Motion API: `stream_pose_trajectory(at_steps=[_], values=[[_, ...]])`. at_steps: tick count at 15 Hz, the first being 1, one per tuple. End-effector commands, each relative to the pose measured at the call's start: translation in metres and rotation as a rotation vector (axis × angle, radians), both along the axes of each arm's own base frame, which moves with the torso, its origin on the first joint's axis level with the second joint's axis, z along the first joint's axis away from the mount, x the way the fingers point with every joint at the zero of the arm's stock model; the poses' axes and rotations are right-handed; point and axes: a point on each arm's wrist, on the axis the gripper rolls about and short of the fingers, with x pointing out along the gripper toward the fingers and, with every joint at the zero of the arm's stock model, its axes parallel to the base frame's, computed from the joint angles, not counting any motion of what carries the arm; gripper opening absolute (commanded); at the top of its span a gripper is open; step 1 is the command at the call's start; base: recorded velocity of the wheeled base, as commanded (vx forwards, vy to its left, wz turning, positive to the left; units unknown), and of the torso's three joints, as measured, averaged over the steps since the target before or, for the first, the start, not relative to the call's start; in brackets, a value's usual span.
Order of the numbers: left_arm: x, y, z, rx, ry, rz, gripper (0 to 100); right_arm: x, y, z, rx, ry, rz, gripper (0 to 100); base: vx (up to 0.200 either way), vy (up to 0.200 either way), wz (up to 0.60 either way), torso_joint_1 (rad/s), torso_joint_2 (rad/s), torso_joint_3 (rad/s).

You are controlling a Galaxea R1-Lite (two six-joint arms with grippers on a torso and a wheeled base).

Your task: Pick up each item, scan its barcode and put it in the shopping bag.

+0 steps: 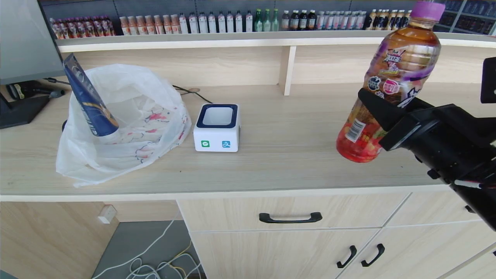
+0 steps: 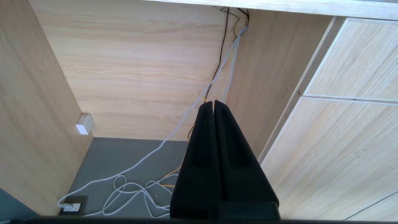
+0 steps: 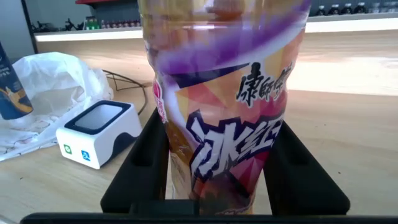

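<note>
1. R end effector (image 1: 381, 105): its black fingers (image 3: 148, 158) are spread only as wide as the bottle (image 1: 392, 77) and clamp it around the lower half, one finger on each side. Grip looks firm in the R wrist view.
2. Bottle: clear plastic w/ tea-coloured drink, purple cap and purple/pink label. It's tilted, cap leaning up and away toward the back shelf, base toward me. Base looks clear of the tabletop (image 1: 290, 135), though I can't confirm the gap.
3. A white label patch low on the bottle faces the scanner's side.
4. Scanner (image 1: 217, 128): small white box w/ dark-rimmed window on top, sitting on the tabletop right next to the bag, well apart from the bottle.
5. Shopping bag (image 1: 151, 116): white, see-through plastic, slumped open on the tabletop just beside the scanner, on my L side.
6. Blue tube (image 1: 90, 101) stands tilted inside the bag, top end poking out above the rim.
7. L end effector (image 2: 214, 112): fingers pressed flat together w/ nothing between them, hanging below tabletop level next to the cabinet side, above loose cables (image 2: 124, 193) on the floor.
8. Behind the tabletop, a shelf carries a long row of drink bottles (image 1: 240, 21).
</note>
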Motion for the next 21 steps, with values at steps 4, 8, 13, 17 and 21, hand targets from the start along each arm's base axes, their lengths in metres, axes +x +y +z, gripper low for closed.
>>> stream_pose_trajectory(at_steps=[4, 8, 13, 17, 21], values=[[0.000, 0.000, 0.000, -0.001, 0.000, 0.000, 0, -0.054, -0.024, -0.017, -0.016, 0.019, 0.051, 0, 0.000, 0.000, 0.00, 0.000, 0.00, 0.000], [0.000, 0.000, 0.000, -0.001, 0.000, 0.000, 0, -0.069, -0.012, -0.007, 0.029, 0.009, 0.200, 0, 0.000, 0.000, 0.00, 0.000, 0.00, 0.000], [0.000, 0.000, 0.000, -0.001, 0.000, 0.000, 0, -0.073, -0.006, -0.002, 0.053, 0.103, 0.552, 0, 0.000, 0.000, 0.00, 0.000, 0.00, 0.000], [0.000, 0.000, 0.000, -0.001, 0.000, 0.000, 0, -0.069, 0.002, -0.004, 0.120, 0.204, 0.702, 0, 0.000, 0.000, 0.00, 0.000, 0.00, 0.000], [0.000, 0.000, 0.000, -0.001, 0.000, 0.000, 0, -0.065, 0.014, 0.011, 0.247, 0.266, 0.801, 0, 0.000, 0.000, 0.00, 0.000, 0.00, 0.000]])
